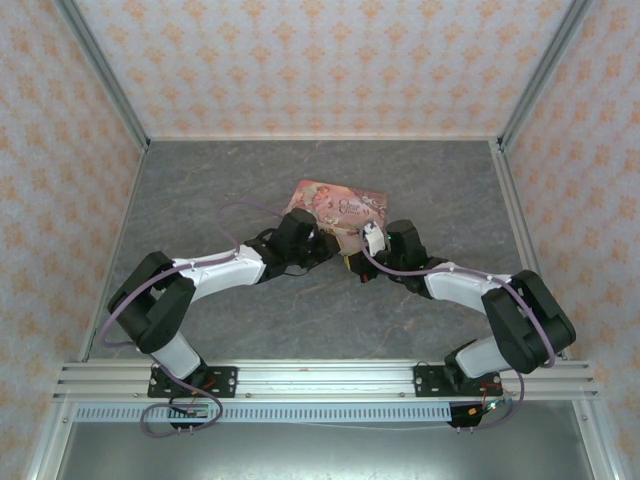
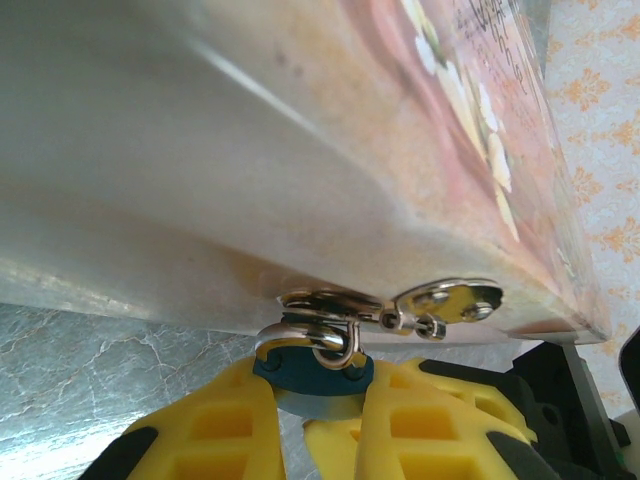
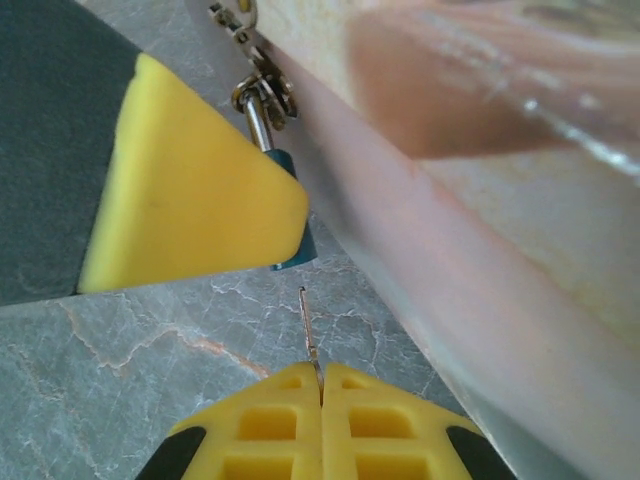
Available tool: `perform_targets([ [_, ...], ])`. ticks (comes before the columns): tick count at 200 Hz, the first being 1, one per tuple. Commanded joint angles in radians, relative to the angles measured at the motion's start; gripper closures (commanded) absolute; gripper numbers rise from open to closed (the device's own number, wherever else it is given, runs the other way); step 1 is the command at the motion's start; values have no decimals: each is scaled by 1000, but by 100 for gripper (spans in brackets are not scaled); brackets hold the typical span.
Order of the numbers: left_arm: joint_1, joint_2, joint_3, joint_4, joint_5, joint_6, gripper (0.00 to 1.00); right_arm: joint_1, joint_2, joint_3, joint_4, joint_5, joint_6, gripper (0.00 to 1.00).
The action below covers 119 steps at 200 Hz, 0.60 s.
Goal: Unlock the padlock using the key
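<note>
Against the flat pink illustrated box (image 1: 340, 207), the left gripper (image 2: 320, 390) clamps the tiny blue-teal padlock (image 2: 298, 366), while the right gripper (image 3: 321, 385) pinches the thin pale metal key (image 3: 310, 325), its tip just short of the lock's underside; any slight tilt would likely make the sliver miss the keyhole or slip.

Two robot arms work at one grey table (image 1: 200, 190): the left arm (image 1: 215, 270) and the right arm (image 1: 455, 285). Each ends in one gripper, so two in all, the left gripper (image 2: 322, 400) and the right gripper (image 3: 322, 395). Each has two yellow fingers (image 2: 225, 425), four together. There is one pink box (image 1: 338, 208), one blue padlock (image 2: 312, 372) and one thin key (image 3: 310, 325). One shiny metal tab (image 2: 450, 300) sits on the box. Three papered walls (image 1: 320, 60) stand around.
</note>
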Motion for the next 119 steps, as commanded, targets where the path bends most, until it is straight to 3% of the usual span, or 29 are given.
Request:
perform_targets([
  [1, -3, -45, 29, 20, -6, 6, 88, 5, -35, -14, 53, 18, 6, 100],
  [119, -3, -37, 29, 20, -3, 7, 88, 14, -34, -7, 73, 6, 13, 100],
])
